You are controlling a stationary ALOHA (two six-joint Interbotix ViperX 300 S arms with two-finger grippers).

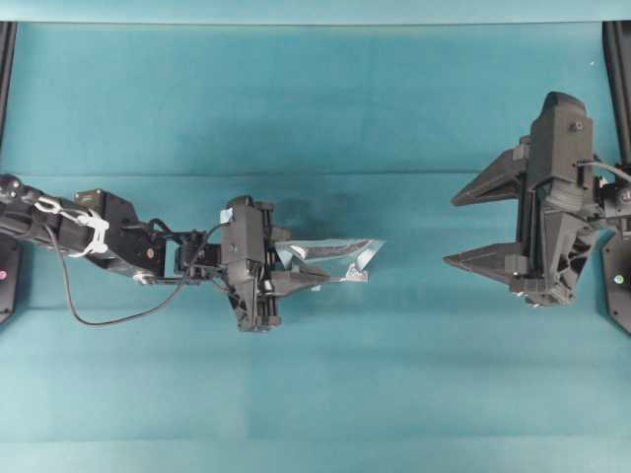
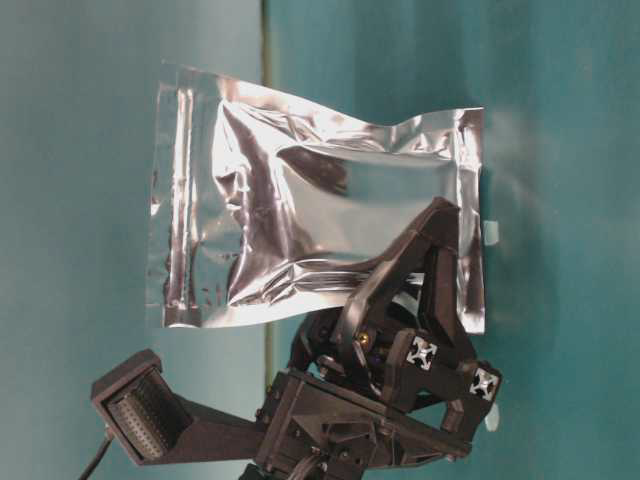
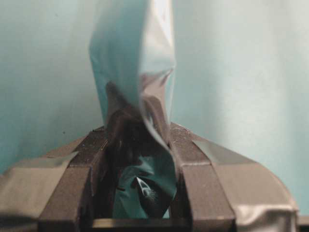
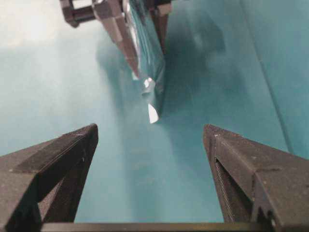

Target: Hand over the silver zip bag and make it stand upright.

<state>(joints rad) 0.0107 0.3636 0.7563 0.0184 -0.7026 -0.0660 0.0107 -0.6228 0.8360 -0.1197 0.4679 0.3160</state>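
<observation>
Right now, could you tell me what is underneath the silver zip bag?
Only the bare teal table lies below the silver zip bag, which the left gripper holds edge-on. The bag covers the strip of table directly beneath it.

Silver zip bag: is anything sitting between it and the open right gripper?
Nothing visible. The left gripper holds the silver zip bag edge-on; only bare teal table separates it from the right gripper.

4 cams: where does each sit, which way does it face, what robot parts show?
Overhead: looks straight down on the table, both arms, bag between.
Table-level: low, faces the silver zip bag held by the left tool.
Left wrist: looks out along its fingers, shut on the bag.
Right wrist: looks past the open right tool at the bag.
All four share the bag.
</observation>
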